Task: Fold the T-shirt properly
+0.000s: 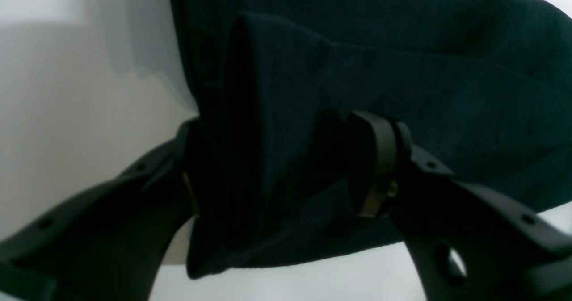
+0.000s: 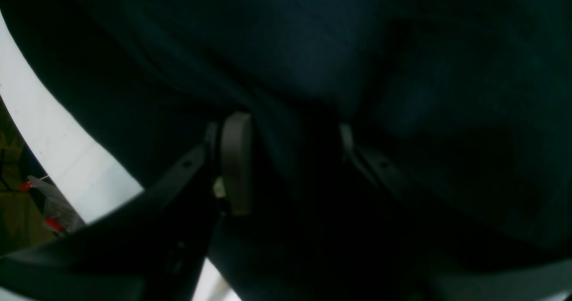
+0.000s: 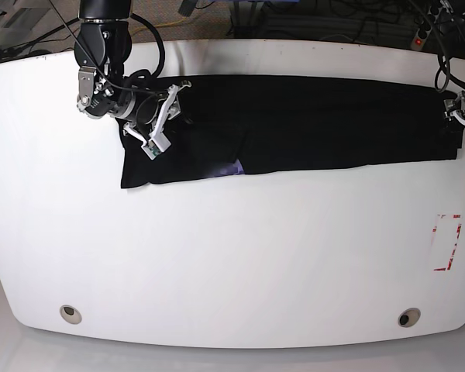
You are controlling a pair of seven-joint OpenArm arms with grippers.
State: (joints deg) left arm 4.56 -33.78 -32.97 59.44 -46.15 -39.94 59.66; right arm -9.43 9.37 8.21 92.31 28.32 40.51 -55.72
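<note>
Base view: T-shirt [image 3: 294, 124] lay stretched in a long band across the far tabletop [image 3: 217, 256], a red-marked rectangle [image 3: 447, 242] near the edge. Left gripper [image 1: 286, 167] hung open over a bunched fold; right gripper [image 2: 286, 162] pinched cloth.

T-shirt [image 3: 310, 124] print mostly hidden under a fold; left gripper [image 3: 459, 116] cut off by base view's edge; right wrist view dark and blurred.
</note>
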